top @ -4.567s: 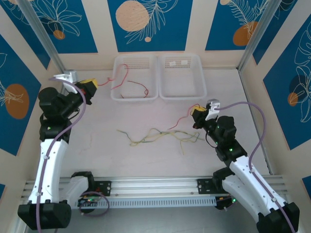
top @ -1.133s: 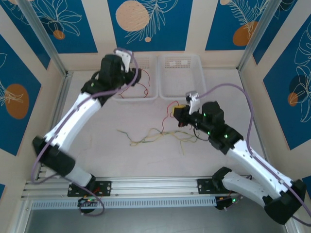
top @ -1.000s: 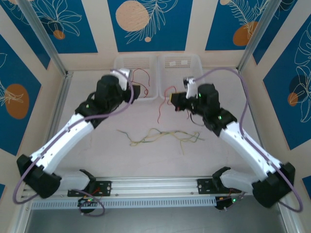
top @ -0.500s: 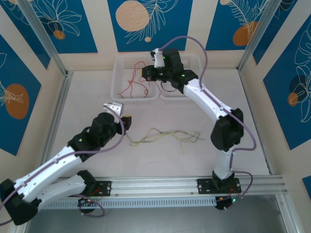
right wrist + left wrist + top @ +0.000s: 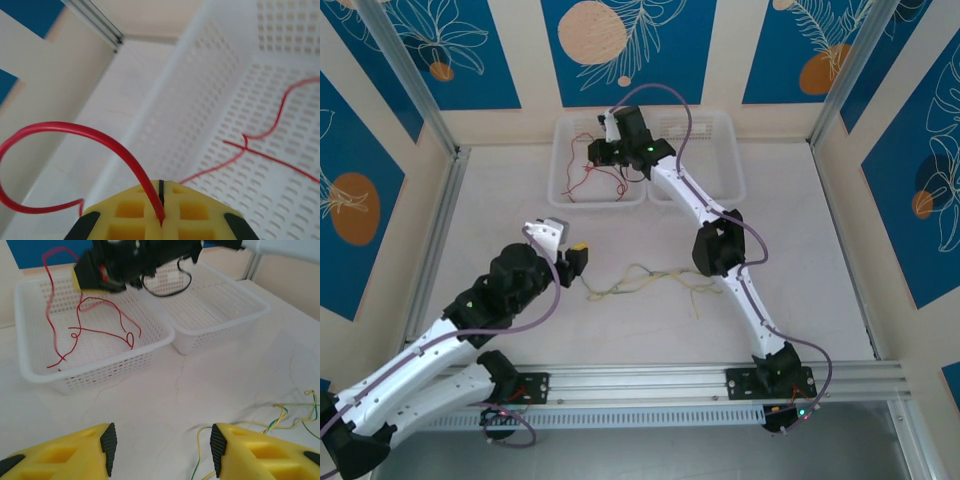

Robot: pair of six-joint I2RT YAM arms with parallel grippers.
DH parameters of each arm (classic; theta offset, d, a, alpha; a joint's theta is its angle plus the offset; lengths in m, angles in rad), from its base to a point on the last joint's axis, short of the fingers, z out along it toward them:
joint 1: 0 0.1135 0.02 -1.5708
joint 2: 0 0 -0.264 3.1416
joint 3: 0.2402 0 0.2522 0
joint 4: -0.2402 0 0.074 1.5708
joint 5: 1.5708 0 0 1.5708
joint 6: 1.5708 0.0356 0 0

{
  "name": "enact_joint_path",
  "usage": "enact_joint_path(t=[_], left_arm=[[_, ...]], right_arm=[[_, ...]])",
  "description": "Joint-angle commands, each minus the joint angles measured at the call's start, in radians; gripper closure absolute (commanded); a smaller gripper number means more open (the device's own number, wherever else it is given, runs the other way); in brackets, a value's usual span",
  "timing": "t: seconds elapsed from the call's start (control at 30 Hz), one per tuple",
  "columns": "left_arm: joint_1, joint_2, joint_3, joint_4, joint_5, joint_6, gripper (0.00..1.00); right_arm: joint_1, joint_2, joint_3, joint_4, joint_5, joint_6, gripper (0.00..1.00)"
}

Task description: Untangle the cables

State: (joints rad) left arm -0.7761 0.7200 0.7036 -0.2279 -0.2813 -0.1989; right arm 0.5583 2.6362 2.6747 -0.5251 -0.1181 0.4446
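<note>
The right jaws are shut on a red cable (image 5: 131, 161), which is pinched at the seam between the pads. They are held above the left basket (image 5: 560, 196) in the upper middle of the top view. The cable's free length hangs into that basket, where red loops are seen against the mesh; how many strands lie there cannot be told.

The yellow-green cables (image 5: 655, 280) are spread in a loose tangle on the surface (image 5: 790, 250) at the centre of the frame, well apart from the basket. The left jaws stand apart with nothing between them, just left of the tangle's left end.

The strands are judged very light, thin and springy, with their kinks kept. They may slip from the pads or snag on the mesh. A free end, clear of crossings, is judged the best place to take hold.
</note>
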Motion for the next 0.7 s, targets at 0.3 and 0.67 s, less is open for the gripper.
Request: enact_joint_path(t=[0.3, 0.67], left_arm=[[-0.01, -0.027, -0.015, -0.033, -0.055, 0.017, 0.44], [-0.01, -0.025, 0.002, -0.07, -0.079, 0.013, 0.33]], right_arm=[[0.009, 0.017, -0.005, -0.015, 0.064, -0.039, 1.0], [0.018, -0.008, 0.026, -0.036, 0.068, -0.076, 0.48]])
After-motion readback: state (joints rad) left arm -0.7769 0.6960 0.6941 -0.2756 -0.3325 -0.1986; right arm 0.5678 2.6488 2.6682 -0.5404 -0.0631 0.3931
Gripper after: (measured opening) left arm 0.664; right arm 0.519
